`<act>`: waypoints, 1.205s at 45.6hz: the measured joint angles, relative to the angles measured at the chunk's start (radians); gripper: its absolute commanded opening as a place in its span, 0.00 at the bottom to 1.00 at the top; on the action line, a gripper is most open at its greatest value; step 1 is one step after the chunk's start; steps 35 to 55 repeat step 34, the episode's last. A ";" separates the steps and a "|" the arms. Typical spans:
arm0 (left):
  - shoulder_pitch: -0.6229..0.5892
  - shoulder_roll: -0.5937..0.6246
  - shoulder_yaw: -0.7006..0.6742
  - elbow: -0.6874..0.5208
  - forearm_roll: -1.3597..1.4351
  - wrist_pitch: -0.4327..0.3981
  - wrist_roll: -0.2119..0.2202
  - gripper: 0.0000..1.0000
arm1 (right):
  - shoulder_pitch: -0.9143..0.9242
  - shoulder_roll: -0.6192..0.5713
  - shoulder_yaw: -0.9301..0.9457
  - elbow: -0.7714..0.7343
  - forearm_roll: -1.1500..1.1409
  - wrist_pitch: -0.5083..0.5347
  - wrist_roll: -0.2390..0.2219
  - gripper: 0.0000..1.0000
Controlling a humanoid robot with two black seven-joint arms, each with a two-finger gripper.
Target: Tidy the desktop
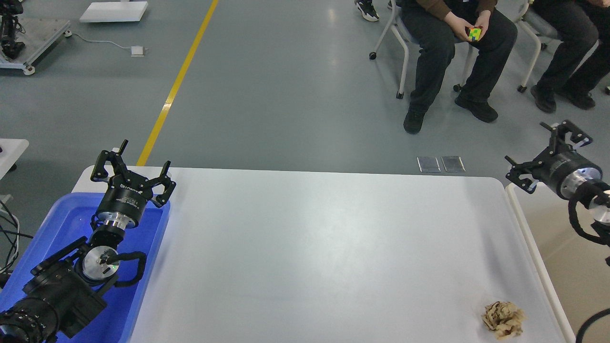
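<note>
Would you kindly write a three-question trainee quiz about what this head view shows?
1. True or false: the crumpled tan paper ball lies inside the blue plastic tray.
2. Which hand is above the tray?
   A. left hand
   B. right hand
3. Fill in: the paper ball lies near the large white rectangular desktop's front-____ corner.

Key: 1 false; 2 A; 3 right.
</note>
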 measured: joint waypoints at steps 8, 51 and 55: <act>0.000 0.000 0.000 0.000 0.000 0.000 0.000 1.00 | 0.020 0.145 0.083 0.031 0.000 0.047 0.001 1.00; 0.000 0.000 0.000 0.000 0.000 0.000 0.000 1.00 | -0.025 0.463 0.146 0.049 0.001 0.109 0.001 1.00; 0.000 0.000 0.000 0.000 0.000 0.000 0.000 1.00 | -0.025 0.463 0.146 0.049 0.001 0.109 0.001 1.00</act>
